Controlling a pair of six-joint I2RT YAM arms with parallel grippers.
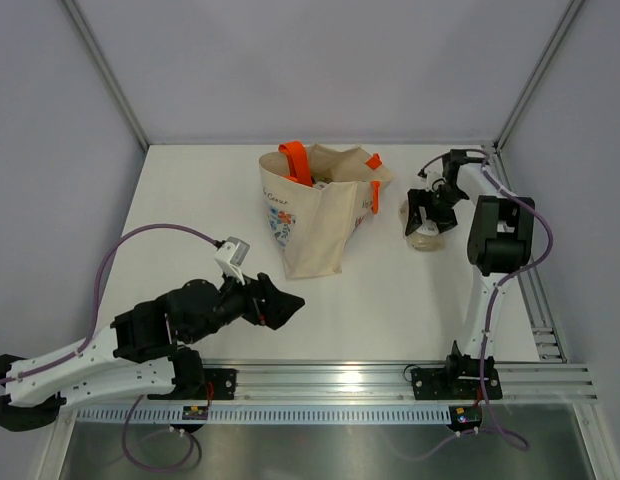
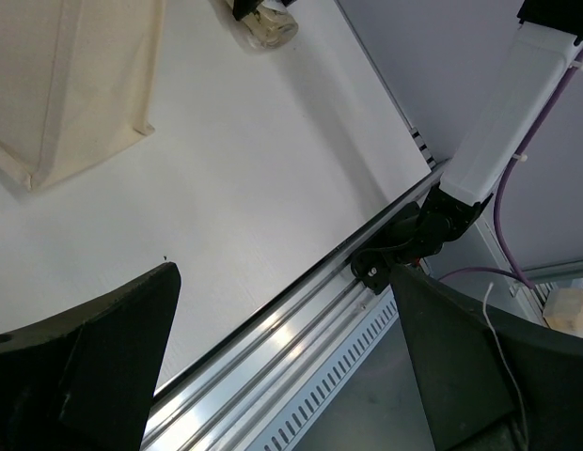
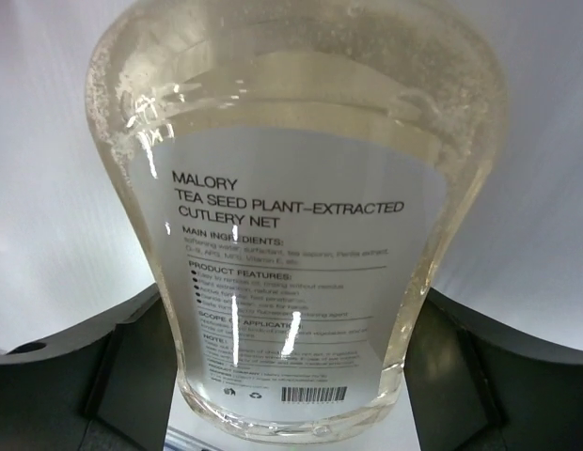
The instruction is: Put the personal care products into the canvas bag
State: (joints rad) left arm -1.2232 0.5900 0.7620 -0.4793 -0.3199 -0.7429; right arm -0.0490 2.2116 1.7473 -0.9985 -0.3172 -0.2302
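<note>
The canvas bag (image 1: 310,215) stands upright at mid-table, beige with orange handles (image 1: 293,160); a corner of the bag (image 2: 75,85) shows in the left wrist view. To its right a pale clear bottle (image 1: 424,238) (image 2: 270,28) lies on the table. My right gripper (image 1: 428,228) reaches down over it. In the right wrist view the bottle (image 3: 291,235) fills the frame, and the right gripper (image 3: 291,319) has a dark finger (image 3: 141,376) pressed to each side. My left gripper (image 1: 290,305) (image 2: 282,282) hangs open and empty near the front edge.
An aluminium rail (image 1: 390,378) (image 2: 273,348) runs along the near edge, with the right arm's base (image 2: 404,244) bolted to it. A second rail (image 1: 542,320) lines the right side. Grey walls close in the back and both sides.
</note>
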